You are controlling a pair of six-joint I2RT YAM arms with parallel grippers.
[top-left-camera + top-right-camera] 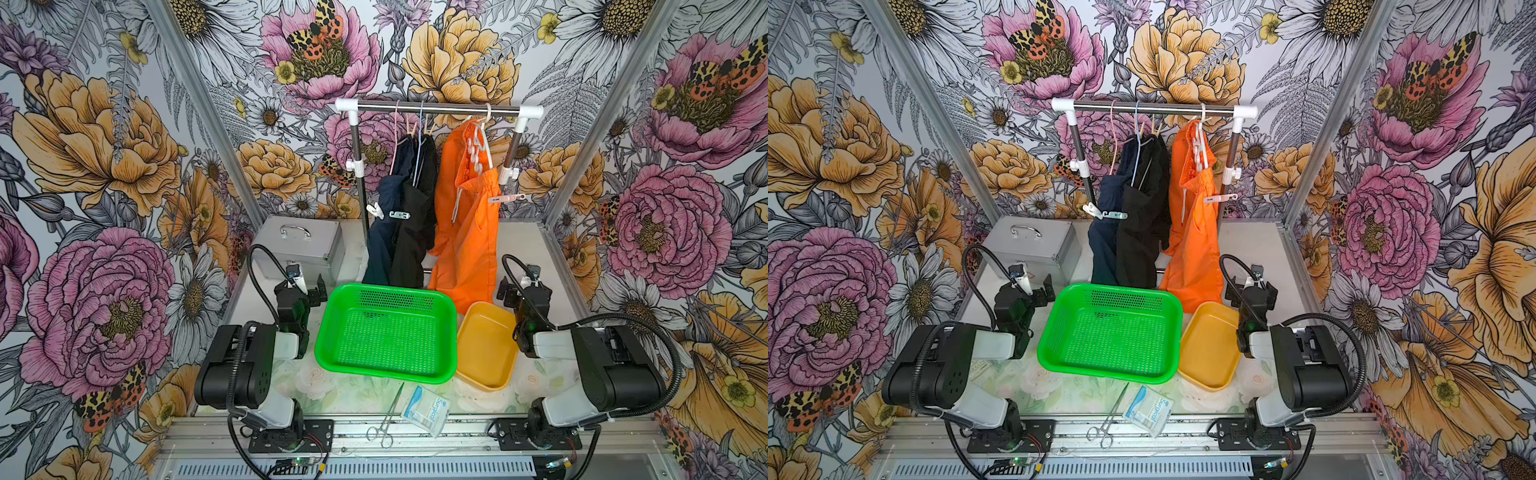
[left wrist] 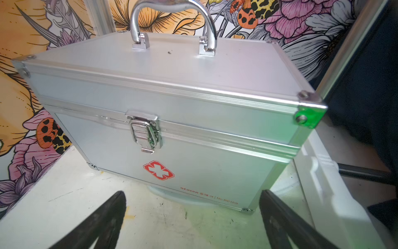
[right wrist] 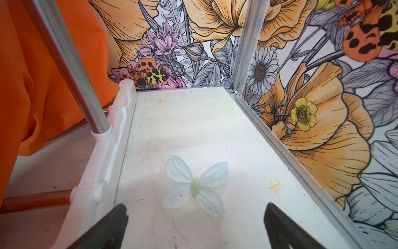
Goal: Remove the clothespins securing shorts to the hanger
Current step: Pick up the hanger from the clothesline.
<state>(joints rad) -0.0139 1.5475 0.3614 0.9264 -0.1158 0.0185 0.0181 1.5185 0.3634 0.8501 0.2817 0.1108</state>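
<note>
Sitting low on either side of the green basket (image 1: 415, 376), both arms are idling at what I judge to be the very start: no pin is off yet. The left gripper (image 1: 305, 286) and right gripper (image 1: 519, 286) are both standing spread wide and pinching nothing (each wrist view is showing two dark fingers well apart).

The clothespins are all hanging on the garments under the rail (image 1: 436, 108). Wooden ones (image 1: 412, 129) are up at the top of the navy shorts (image 1: 388, 195) and black shorts (image 1: 419, 216). A white one (image 1: 375, 211) and a grey-teal one (image 1: 400, 215) are lower down, and a pink one (image 1: 506, 198) is at the edge of the orange shorts (image 1: 469, 241).

The next move is probably calling for one arm lifting to a pin and squeezing its tail ends. The silver case (image 2: 172, 86) is facing the left gripper closely. The rack's post (image 1: 513, 145) nearest the right arm is standing just beside the pink pin, crowding that approach. A yellow tray (image 1: 478, 382), forceps (image 1: 386, 415) and a surgical packet (image 1: 426, 409) are lying nearer the front.
</note>
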